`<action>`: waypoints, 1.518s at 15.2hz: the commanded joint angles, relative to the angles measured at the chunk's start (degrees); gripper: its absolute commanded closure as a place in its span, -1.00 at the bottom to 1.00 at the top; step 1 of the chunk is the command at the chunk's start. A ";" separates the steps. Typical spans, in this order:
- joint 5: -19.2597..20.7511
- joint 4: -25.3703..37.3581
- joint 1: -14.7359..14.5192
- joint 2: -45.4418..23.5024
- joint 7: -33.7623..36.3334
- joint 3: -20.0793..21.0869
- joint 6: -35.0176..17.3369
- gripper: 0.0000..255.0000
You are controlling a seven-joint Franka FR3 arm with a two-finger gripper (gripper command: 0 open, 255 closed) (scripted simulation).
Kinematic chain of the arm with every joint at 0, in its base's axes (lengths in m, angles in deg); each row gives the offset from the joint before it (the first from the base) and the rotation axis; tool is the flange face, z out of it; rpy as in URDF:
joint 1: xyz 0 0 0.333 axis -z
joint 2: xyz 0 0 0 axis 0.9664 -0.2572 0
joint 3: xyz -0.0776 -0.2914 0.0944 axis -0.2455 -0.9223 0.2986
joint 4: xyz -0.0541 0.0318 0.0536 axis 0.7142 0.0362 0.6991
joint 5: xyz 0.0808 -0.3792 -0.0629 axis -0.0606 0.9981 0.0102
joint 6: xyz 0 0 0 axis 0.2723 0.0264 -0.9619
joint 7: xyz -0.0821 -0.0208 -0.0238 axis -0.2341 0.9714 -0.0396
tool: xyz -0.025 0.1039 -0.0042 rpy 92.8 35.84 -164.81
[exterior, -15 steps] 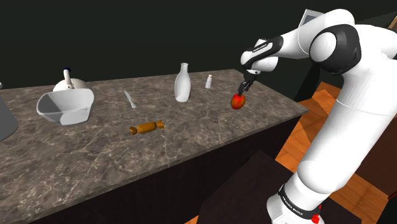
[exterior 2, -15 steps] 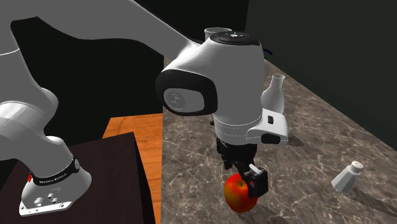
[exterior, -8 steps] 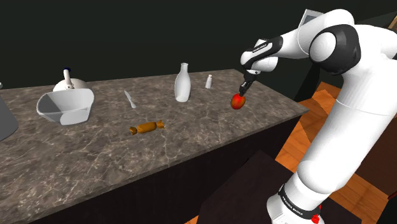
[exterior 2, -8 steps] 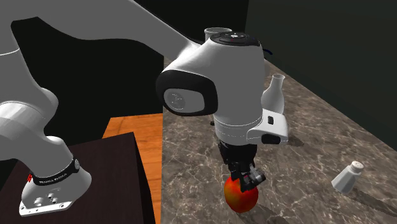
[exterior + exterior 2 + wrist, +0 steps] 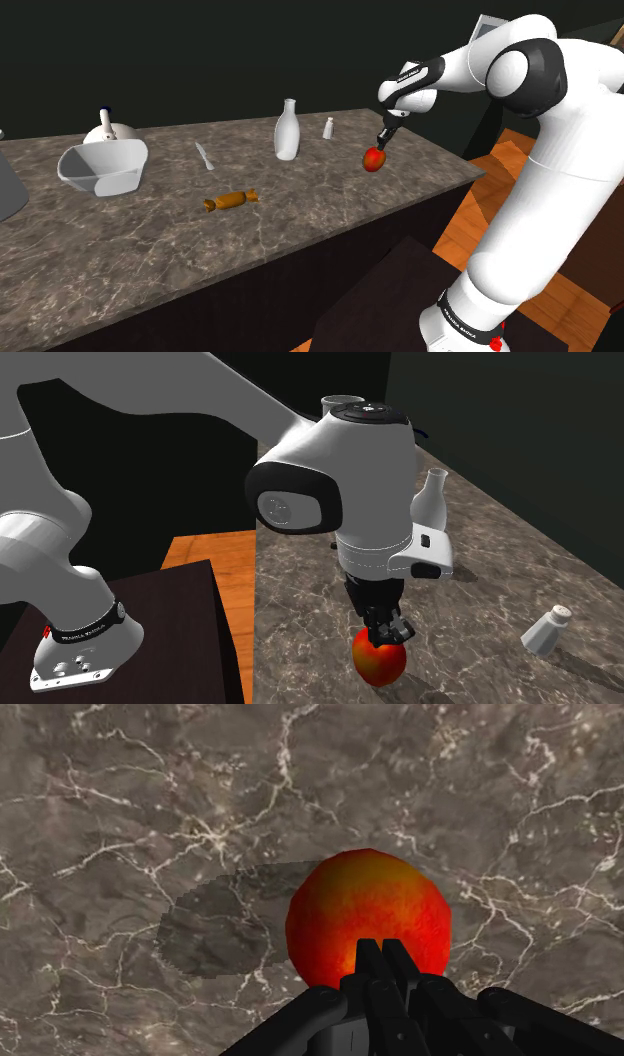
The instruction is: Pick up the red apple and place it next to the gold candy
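**Claw** (image 5: 378, 950): black, two fingers pressed together with no gap and nothing between them. It points down at the worktop (image 5: 150, 245). In the second exterior view the claw (image 5: 386, 632) hangs under the white wrist. In the shoulder view the claw (image 5: 383, 141) is near the worktop's right end.

**Apple** (image 5: 345, 909): red shading to orange, round. It lies directly beyond the closed fingertips, which sit at its top. It is not clasped. Whether the tips touch the skin cannot be told. In the second exterior view the apple (image 5: 378, 662) sits on the worktop (image 5: 480, 577) right under the claw, close to the edge facing the stand (image 5: 150, 642). In the shoulder view the apple (image 5: 374, 159) is just below the claw. Its shadow falls on the marbled worktop (image 5: 150, 804) beside it.

**Shaker** (image 5: 328, 127): small, white, near the back edge, to the shoulder view's left of the apple. Also seen in the second exterior view (image 5: 546, 629).

**Bottle** (image 5: 288, 131): white, upright, just left of the shaker; also (image 5: 433, 502).

**Candy** (image 5: 229, 200): gold, twisted wrapper, lying flat mid-worktop, well apart from the apple.

**Utensil** (image 5: 204, 155): white, slim, behind the candy.

**Bowl** (image 5: 102, 166): white, far left, with a kettle (image 5: 108, 128) behind it.
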 commanded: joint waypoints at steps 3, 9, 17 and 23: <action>0.73 1.14 -0.13 1.06 0.51 -0.13 2.10 1.00; 1.92 3.78 -0.32 2.90 1.38 -0.29 6.38 1.00; 3.02 8.03 -0.47 4.66 2.18 -0.36 12.21 1.00; 3.50 11.79 -0.52 5.45 2.56 -0.38 16.67 1.00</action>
